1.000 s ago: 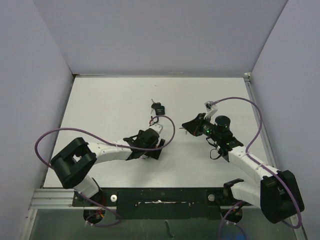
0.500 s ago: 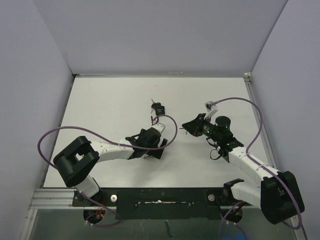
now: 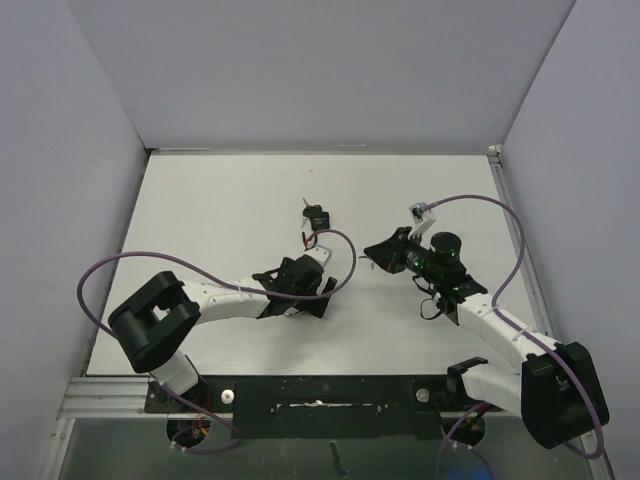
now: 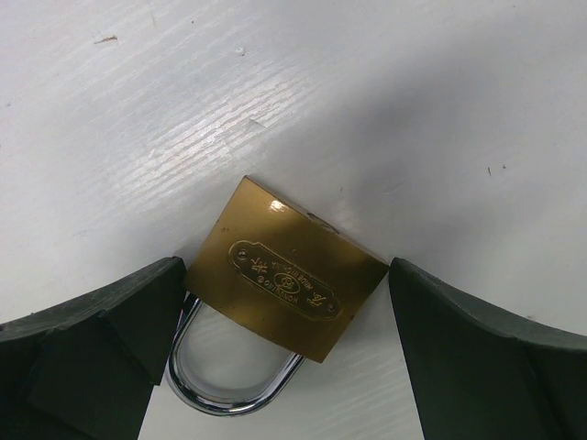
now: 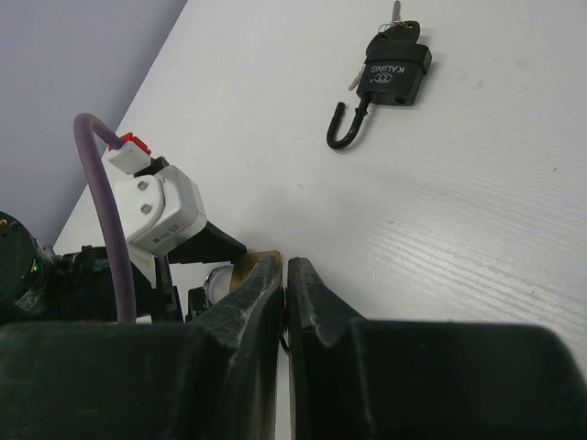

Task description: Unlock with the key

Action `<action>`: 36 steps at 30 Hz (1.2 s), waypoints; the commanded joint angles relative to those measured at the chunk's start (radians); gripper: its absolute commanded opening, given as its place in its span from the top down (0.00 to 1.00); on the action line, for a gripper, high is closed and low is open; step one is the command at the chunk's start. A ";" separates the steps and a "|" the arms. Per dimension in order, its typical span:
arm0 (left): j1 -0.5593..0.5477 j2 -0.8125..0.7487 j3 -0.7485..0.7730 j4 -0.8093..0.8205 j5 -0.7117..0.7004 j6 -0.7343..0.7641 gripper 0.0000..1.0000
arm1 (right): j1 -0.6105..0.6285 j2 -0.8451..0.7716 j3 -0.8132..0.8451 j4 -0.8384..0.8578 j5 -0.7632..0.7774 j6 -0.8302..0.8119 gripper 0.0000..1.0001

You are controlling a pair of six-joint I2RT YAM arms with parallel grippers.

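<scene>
1. Left gripper [image 4: 286,275] hangs low over the middle of the bench [image 3: 220,200], a little toward the near edge. Its jaws are spread wide, one dark finger [image 4: 92,348] on each side of the lock.
2. Right gripper [image 5: 284,270] sits right of centre and points toward the left one. Its fingers are pressed nearly together. I see only a dark sliver in the slit and cannot tell whether a key is pinched there.
3. I see a purple cable [image 3: 120,270] looping off the left arm near the left edge.
4. Between the left fingers, the brass padlock [image 4: 284,284] lies flat with its label up, its corners at or just beside the fingertips. Its steel shackle [image 4: 225,390] looks seated.
5. Farther toward the far edge lies a black padlock [image 5: 394,73], well apart from both grippers, its shackle swung open like a hook.
6. A key [image 5: 396,14] sticks out of its base.
</scene>
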 commanded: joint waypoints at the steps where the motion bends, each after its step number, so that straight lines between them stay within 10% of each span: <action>1: -0.016 0.044 -0.035 -0.108 0.115 -0.081 0.08 | -0.009 -0.010 0.014 0.060 -0.014 -0.010 1.00; 36: -0.051 0.039 -0.026 -0.204 0.006 -0.117 0.07 | -0.010 -0.045 -0.003 0.052 -0.016 -0.004 1.00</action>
